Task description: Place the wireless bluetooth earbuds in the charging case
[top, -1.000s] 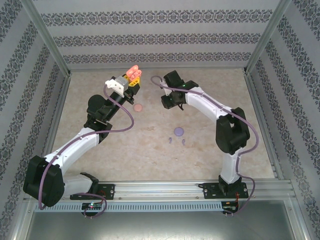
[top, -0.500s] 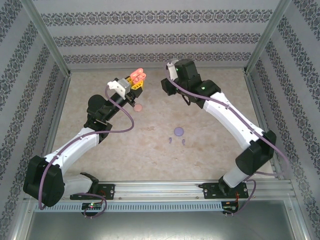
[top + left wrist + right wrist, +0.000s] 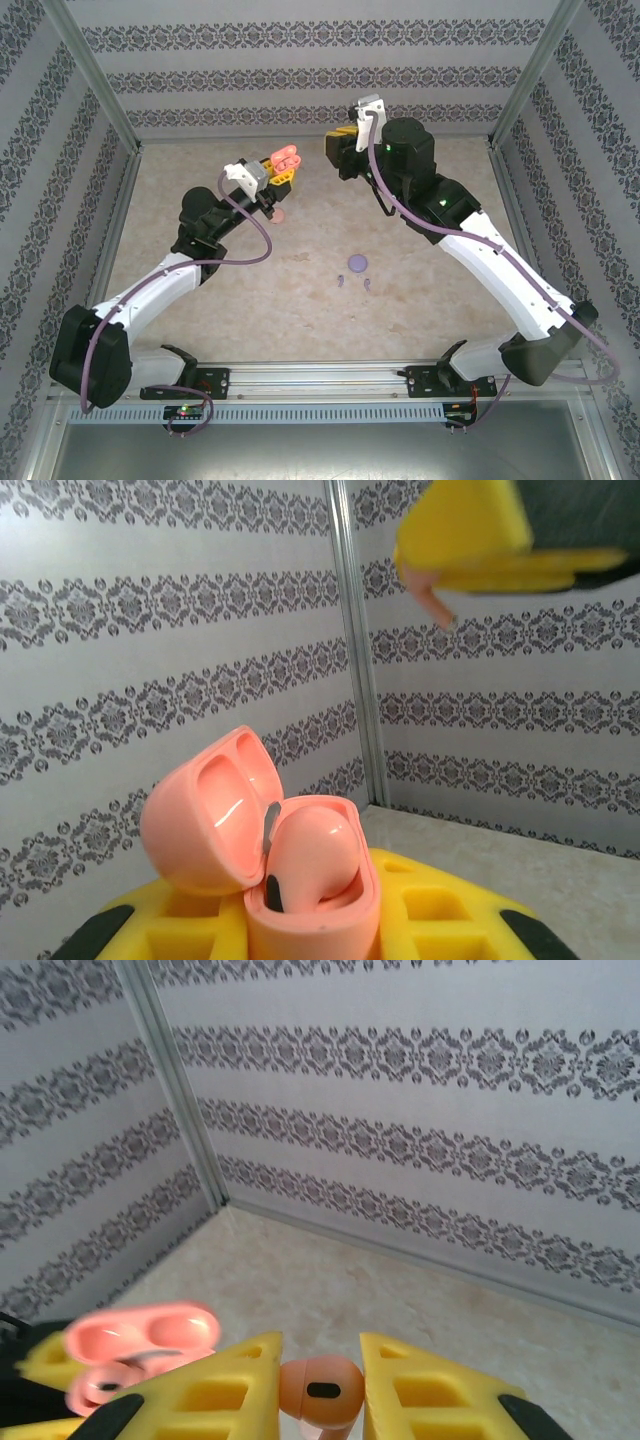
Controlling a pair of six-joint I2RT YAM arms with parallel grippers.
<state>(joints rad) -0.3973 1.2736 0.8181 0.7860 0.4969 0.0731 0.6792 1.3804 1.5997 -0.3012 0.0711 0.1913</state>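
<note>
My left gripper (image 3: 277,172) is shut on the open salmon-pink charging case (image 3: 286,157), held up off the table. In the left wrist view the case (image 3: 318,925) sits between the yellow fingers, its lid (image 3: 200,820) tipped back and one pink earbud (image 3: 315,852) seated inside. My right gripper (image 3: 338,150) hangs just right of the case. It is shut on a second pink earbud (image 3: 320,1388), pinched between its yellow fingers (image 3: 205,1395). From the left wrist, that right gripper (image 3: 470,550) shows at the upper right. Two purple earbuds (image 3: 341,279) lie on the table.
A small purple round piece (image 3: 356,263) lies mid-table beside the purple buds. A small pink round piece (image 3: 280,214) lies on the table under the left gripper. Patterned walls and metal posts (image 3: 95,80) enclose the table on three sides.
The right arm has swung outward and lifted its gripper with the earbud up toward the back wall. The left gripper has shifted slightly right with the case.
</note>
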